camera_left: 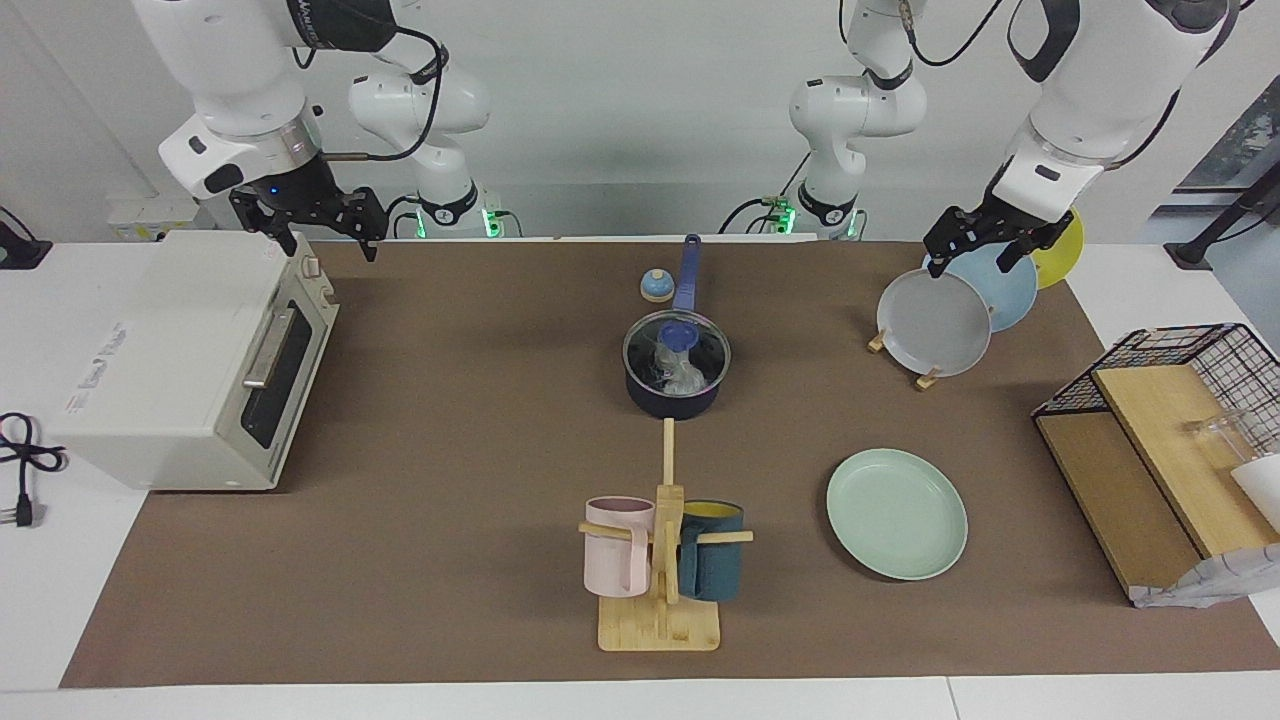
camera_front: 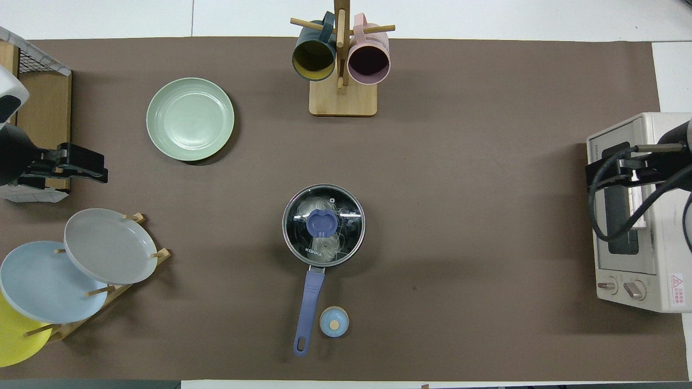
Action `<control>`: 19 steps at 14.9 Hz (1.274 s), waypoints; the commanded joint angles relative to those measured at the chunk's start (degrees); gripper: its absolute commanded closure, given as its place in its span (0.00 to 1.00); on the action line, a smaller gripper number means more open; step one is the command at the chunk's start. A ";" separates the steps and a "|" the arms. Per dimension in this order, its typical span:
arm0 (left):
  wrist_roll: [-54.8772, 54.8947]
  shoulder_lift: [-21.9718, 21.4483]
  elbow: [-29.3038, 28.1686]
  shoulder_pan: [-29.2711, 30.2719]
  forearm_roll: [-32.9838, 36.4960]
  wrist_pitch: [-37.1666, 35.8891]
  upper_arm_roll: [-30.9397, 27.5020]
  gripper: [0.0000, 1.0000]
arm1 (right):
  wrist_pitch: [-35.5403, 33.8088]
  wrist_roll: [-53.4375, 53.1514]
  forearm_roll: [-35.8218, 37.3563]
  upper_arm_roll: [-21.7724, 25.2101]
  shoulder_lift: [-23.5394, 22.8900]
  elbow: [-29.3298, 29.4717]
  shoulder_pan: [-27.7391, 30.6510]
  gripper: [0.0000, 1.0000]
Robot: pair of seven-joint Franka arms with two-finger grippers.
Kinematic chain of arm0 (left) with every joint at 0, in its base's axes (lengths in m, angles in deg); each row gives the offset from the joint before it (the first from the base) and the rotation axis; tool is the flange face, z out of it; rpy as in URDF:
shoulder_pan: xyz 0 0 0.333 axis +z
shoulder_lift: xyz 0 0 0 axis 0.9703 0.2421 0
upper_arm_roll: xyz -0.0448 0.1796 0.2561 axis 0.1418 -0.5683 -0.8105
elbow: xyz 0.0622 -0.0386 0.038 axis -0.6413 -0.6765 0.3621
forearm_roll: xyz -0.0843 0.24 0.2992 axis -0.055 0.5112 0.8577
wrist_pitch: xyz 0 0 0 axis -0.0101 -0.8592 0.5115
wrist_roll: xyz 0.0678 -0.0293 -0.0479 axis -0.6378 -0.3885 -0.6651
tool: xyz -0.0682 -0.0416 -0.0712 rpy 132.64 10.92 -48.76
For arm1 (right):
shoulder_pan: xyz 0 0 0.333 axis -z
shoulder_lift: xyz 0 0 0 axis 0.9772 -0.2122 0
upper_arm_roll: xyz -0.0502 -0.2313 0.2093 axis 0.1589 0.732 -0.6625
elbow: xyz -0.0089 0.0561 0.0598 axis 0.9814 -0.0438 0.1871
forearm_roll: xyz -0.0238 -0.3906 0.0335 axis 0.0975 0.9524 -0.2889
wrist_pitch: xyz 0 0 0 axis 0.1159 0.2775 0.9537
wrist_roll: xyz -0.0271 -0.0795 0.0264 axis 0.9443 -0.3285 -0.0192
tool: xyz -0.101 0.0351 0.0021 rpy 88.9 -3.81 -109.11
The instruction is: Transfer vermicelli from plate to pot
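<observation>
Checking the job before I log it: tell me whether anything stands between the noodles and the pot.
Nothing does. The noodles already lie inside the pot, under its glass lid. The green plate holds nothing. Both pincers wait at the table's ends.

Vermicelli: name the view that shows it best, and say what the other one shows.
The overhead view: it looks straight down through the glass lid at the vermicelli in the pot. The facing view shows it slantwise, partly hidden by the lid's knob.
</observation>
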 commanded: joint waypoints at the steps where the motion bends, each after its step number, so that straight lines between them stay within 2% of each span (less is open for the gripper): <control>1: 0.60 -1.05 -0.91 0.71 1.01 0.02 0.44 0.00 | -0.90 1.89 -1.97 -0.77 -0.04 0.65 2.21 0.00; 2: 0.52 -1.05 -1.00 0.71 1.01 0.10 0.44 0.00 | -1.16 1.89 -1.80 0.11 -0.21 0.65 0.72 0.00; 10: 0.52 -1.14 -1.00 0.71 1.01 -0.07 0.44 0.00 | -2.05 3.82 -2.06 1.61 0.22 1.62 0.44 0.00; 19: 0.52 -1.14 -1.00 0.71 1.01 0.02 0.44 0.00 | -1.78 3.91 -1.97 1.00 -0.21 1.27 0.44 0.00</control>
